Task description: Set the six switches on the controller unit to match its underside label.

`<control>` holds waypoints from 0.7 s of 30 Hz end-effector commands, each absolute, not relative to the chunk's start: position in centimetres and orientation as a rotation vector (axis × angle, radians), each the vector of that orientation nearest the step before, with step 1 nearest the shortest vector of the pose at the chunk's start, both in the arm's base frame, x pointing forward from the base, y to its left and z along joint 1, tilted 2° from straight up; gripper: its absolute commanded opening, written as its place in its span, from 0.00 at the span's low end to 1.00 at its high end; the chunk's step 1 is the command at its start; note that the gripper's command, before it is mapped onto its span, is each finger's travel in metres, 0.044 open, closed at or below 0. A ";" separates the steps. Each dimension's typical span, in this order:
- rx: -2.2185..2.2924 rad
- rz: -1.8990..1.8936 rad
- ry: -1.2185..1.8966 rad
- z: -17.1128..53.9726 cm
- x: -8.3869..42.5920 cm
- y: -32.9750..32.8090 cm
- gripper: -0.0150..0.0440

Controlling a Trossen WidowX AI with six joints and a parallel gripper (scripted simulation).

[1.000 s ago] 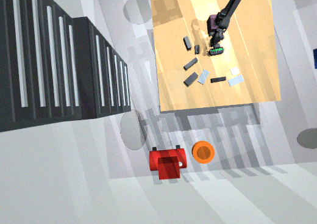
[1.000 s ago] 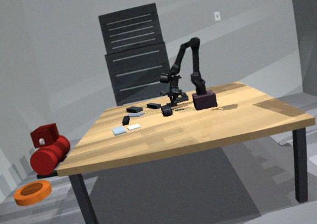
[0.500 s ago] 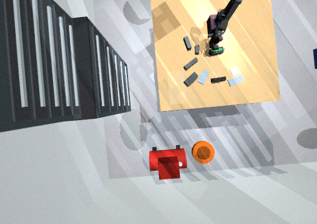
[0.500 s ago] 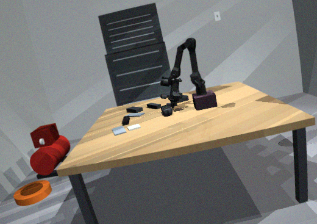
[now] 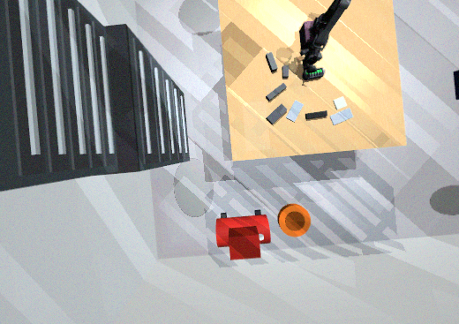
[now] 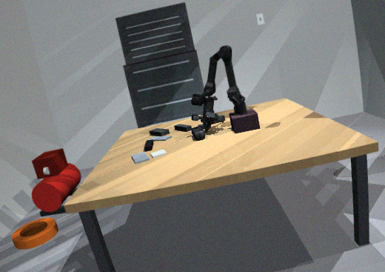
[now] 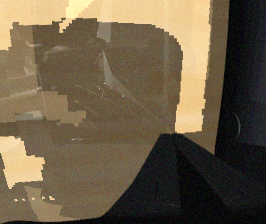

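Observation:
The dark grey controller unit (image 5: 313,75) (image 6: 198,133) is on the bench just in front of the arm, with a row of green rocker ends showing in the top view. In the wrist view its dark side (image 7: 251,100) fills the right edge. The individual switch settings are too small to read, and the rockers and underside label do not show in the wrist view. My gripper (image 6: 207,130) (image 7: 169,143) is shut and empty, fingertips together, low beside the unit. Whether it touches the unit is unclear.
Dark modules (image 5: 271,62) (image 5: 285,71) (image 5: 276,92) (image 5: 276,114) lie to one side of the unit. A black bar (image 5: 316,115) (image 6: 149,145), pale plates (image 5: 295,111) (image 5: 342,116) (image 6: 140,158) and a white square (image 5: 340,102) (image 6: 158,153) lie farther from the arm base.

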State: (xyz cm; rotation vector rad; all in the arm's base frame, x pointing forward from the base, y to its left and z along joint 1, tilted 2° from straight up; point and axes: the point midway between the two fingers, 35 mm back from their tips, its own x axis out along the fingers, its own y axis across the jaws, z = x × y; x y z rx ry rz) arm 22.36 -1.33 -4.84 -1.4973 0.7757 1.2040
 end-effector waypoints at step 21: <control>-1.497 1.199 0.772 -4.8 23.4 -1.0 0.25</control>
